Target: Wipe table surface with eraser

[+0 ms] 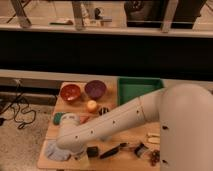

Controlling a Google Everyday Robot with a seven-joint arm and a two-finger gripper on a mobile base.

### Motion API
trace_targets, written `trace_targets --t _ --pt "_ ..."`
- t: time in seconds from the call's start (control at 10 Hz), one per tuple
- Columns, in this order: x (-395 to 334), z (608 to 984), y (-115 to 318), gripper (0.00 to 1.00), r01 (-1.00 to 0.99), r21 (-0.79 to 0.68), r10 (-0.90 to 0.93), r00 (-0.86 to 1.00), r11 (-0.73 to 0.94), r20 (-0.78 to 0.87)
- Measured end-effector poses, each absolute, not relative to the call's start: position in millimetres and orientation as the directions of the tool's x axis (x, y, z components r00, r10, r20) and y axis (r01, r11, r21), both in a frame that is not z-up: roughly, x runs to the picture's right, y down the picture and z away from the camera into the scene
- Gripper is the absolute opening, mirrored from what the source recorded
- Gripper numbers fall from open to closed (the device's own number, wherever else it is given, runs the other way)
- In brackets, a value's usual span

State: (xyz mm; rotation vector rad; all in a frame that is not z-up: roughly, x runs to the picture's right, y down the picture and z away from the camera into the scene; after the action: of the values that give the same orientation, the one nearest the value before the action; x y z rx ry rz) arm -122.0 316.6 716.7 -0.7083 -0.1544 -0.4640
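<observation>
**A:** What is at the far left?

**B:** Dark cables (20, 107) on the floor, off the worktop (49, 136). A pale blue cloth (51, 150) lies on the worktop's front-left corner, with its right side hidden under the white arm (110, 125).

**A:** And behind the cloth?

**B:** A green block (58, 118), cut off on its right by the arm. Farther back is an orange bowl (70, 92).

**A:** Where is the end effector?

**B:** The end effector (82, 151) is at the arm's low end, near the worktop's front edge and over the right side of the cloth. The arm's shell covers most of it. I cannot tell whether it is spread, pressed together or pinching something.

**A:** And the eraser?

**B:** A small dark block beside the end effector looks like the eraser (93, 151). I cannot tell whether the two touch.

**A:** What comes next, going right?

**B:** A yellow ball (92, 105) sits in front of a purple bowl (95, 89). A black stick-like object (113, 150) lies at the front, too dim to identify. A green tray (137, 86) is at the back, with its near edge hidden by the arm.

**A:** And the far right?

**B:** A dark cluster (154, 158) at the front, hard to make out. The robot's white body (190, 130) hides the rest of the worktop.
</observation>
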Motion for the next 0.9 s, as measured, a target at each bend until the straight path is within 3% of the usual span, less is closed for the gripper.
trace_targets --t 0.9 --pt "-95 741 338 0.8 0.349 -0.676 -0.173 0.933 0.649 0.315"
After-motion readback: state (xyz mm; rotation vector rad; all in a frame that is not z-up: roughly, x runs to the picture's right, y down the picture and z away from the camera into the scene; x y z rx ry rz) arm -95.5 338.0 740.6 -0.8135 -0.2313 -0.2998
